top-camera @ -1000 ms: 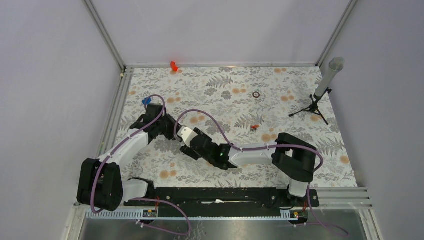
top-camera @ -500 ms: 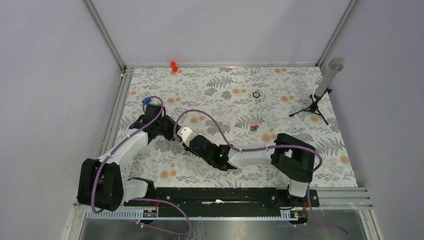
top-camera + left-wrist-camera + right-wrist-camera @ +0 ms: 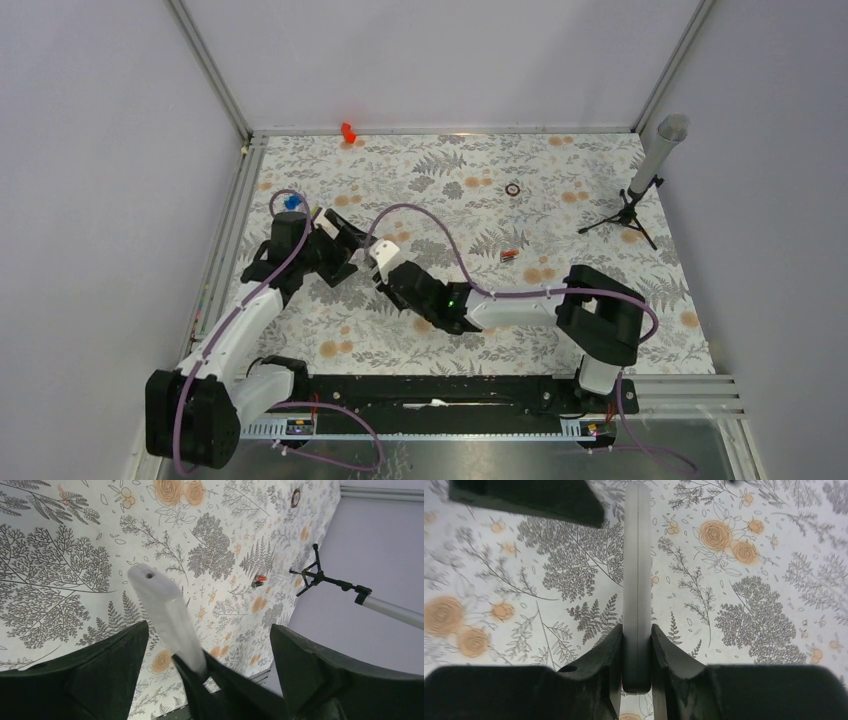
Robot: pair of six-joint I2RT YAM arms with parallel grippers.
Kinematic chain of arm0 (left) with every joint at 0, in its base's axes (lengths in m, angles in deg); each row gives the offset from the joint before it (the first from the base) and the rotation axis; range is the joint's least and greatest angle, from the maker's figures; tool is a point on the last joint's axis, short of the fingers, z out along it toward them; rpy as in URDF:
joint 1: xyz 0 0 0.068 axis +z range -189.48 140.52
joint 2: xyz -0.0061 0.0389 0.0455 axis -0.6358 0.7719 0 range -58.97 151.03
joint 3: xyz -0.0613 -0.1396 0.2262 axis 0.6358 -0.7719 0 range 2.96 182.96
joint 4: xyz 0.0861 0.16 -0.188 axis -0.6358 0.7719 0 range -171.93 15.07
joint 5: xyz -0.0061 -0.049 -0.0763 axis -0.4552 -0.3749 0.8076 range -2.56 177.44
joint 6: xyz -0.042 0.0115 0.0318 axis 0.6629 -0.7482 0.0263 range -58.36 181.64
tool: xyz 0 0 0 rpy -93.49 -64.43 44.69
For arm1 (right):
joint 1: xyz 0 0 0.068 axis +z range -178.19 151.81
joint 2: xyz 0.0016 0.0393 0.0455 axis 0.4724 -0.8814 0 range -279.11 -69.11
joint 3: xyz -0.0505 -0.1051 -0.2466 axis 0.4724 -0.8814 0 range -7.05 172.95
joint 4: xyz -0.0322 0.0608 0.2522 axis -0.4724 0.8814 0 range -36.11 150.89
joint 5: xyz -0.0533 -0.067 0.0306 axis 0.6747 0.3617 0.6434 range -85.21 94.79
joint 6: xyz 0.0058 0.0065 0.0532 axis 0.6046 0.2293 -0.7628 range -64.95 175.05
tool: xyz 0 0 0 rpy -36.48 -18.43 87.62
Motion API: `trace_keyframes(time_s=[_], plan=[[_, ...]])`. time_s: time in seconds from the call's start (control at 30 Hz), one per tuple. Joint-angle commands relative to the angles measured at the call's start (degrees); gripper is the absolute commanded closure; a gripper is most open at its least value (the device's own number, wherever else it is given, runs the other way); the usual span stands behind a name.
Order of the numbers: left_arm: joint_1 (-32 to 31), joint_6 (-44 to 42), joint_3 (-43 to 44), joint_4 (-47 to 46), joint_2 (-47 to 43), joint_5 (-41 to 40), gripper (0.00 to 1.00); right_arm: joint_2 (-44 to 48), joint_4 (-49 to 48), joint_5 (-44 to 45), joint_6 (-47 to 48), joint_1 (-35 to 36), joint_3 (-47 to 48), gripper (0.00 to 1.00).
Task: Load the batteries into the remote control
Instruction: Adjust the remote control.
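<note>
Right hand (image 3: 637, 642) is clamped on the remote (image 3: 637, 570), which sits edge-on; fingers (image 3: 610, 652) pinch its flat faces near one end and the rest sticks out past the fingertips

Remote looks lifted clear of the worktop (image 3: 749, 605), can't confirm the gap

Left hand (image 3: 208, 630) is wide open, one finger either side of the remote, touching it nowhere that I can see. Left wrist view shows only a plain white side of the remote, no buttons visible

Batteries (image 3: 510, 255) lie together on the worktop well to the right of the remote in the top view, clear of both hands, not loaded

Small dark ring (image 3: 513, 189) is behind and right of the remote, further back than the batteries

Red plastic piece (image 3: 348, 131) is far behind the remote, at the worktop's back edge

Tripod stand (image 3: 630, 210) is far right of the remote, beyond the batteries
</note>
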Motion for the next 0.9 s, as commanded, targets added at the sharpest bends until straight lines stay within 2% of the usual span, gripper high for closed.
trace_keyframes(time_s=[0.0,0.17,0.3,0.5,0.7,0.87], plan=[[1.66,-2.65,-0.83,-3.99,-4.79,-0.22,0.01,8.27,0.40,-7.76,-13.68,-4.97,-1.22,0.81],[2.72,-3.74,0.27,-3.61,-7.18,1.34,0.01,13.73,3.46,-13.29,-25.85,-9.39,-2.92,0.81],[2.72,-5.73,-0.24,-7.11,-10.71,5.48,0.01,19.16,4.61,-17.77,-35.52,-12.20,-4.49,0.82],[2.64,-8.70,-3.01,-16.51,-17.02,18.90,0.01,26.37,4.79,-22.33,-47.74,-13.82,-5.65,0.81],[2.00,-1.61,-6.51,-26.29,-17.58,25.89,0.01,31.35,-3.35,-28.81,-58.85,-15.97,-9.57,0.81],[-0.44,5.65,-6.70,-37.62,-13.60,27.98,0.04,31.70,-4.92,-33.55,-61.43,-16.75,-7.66,0.80]])
